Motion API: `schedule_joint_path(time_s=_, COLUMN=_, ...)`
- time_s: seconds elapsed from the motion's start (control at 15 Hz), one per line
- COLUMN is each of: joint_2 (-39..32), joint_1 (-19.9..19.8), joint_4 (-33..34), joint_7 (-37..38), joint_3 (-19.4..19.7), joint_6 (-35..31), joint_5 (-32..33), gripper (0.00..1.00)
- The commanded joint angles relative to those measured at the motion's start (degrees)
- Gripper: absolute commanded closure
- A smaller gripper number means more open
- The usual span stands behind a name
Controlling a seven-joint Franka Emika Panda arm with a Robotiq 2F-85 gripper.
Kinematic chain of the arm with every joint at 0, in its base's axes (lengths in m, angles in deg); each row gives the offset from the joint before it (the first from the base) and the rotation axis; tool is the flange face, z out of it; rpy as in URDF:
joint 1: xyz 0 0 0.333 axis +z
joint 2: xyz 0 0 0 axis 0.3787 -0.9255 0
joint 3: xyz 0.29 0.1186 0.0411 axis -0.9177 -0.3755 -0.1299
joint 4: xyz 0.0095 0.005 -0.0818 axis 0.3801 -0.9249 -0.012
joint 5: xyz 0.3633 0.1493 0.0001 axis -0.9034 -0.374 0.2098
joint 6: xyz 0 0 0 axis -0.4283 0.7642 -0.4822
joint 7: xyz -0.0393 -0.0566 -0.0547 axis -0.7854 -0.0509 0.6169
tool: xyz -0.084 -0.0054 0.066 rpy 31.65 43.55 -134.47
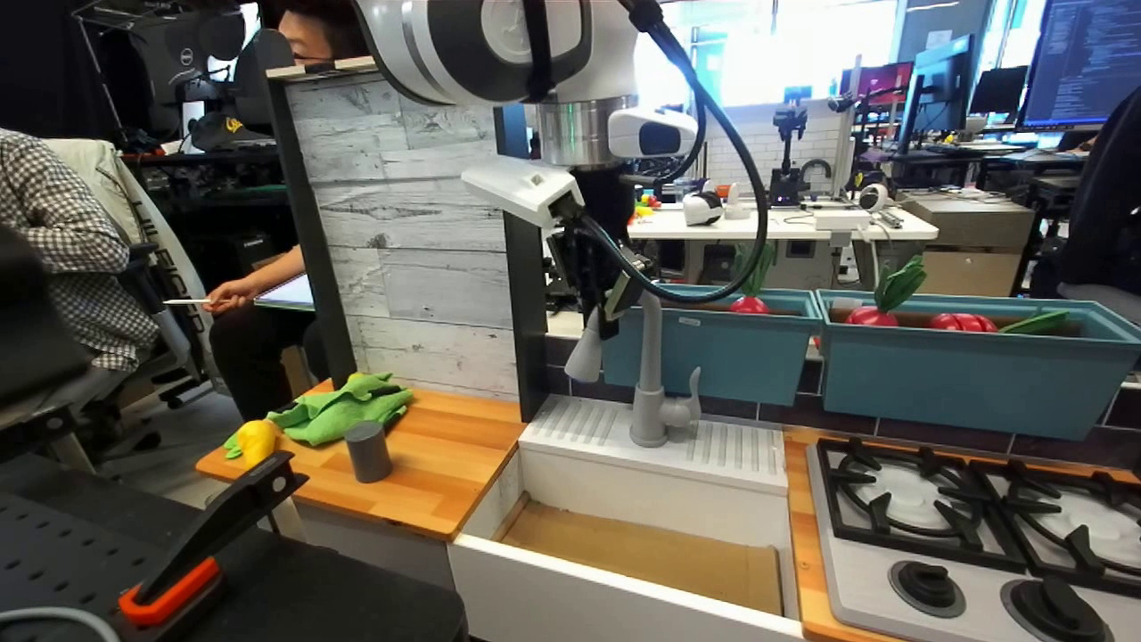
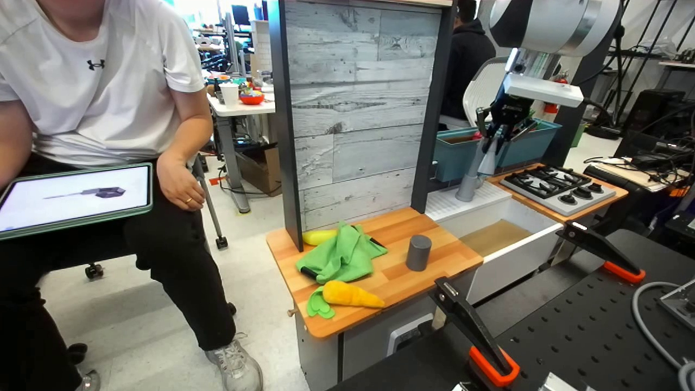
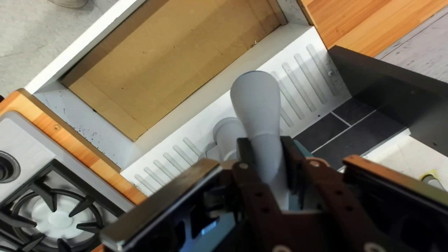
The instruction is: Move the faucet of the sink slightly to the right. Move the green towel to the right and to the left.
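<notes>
A claw point(image 3: 266, 154) clasps the stiff-looking faucet point(image 1: 652, 366) by its spout point(image 3: 256, 105), likely a sound hold for turning. The green towel point(image 2: 347, 255) looks limp, best pinched mid-fold.

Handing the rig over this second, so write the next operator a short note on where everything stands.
Gripper: closed on the faucet.
Things: faucet upright at the back of the sink; green towel crumpled on the wooden counter, near the grey cylinder.
Done: faucet gripped; the pictures don't settle whether its nudge is finished.
Left: probably complete the slight move right, let go, then take the green towel right and left.
</notes>
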State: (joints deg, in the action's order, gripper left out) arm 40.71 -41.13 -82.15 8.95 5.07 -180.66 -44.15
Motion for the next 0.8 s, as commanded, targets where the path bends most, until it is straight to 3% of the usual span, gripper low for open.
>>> schedule_joint_path(time_s=0.0, joint_2=5.11, joint_1=-2.80, joint_4=-3.58, joint_7=-2.80, joint_3=2.96, joint_6=6.20, joint_5=1.99, gripper=0.94)
schedule_joint_path(time_s=0.13, joint_2=5.30, joint_1=-3.34, joint_4=-3.45, joint_7=-3.53, joint_3=2.82, joint_6=6.89, joint_5=1.81, gripper=0.94)
schedule_joint_path(time_s=0.2, joint_2=5.22, joint_1=-3.33, joint_4=-3.32, joint_7=-3.52, joint_3=2.97, joint_6=7.47, joint_5=1.91, gripper=0.59)
schedule_joint_path(time_s=0.73, joint_2=6.66, joint_1=-3.76, joint_4=-2.33, joint_7=-4.33, joint_3=8.49, joint_6=16.55, joint_5=5.87, gripper=0.01)
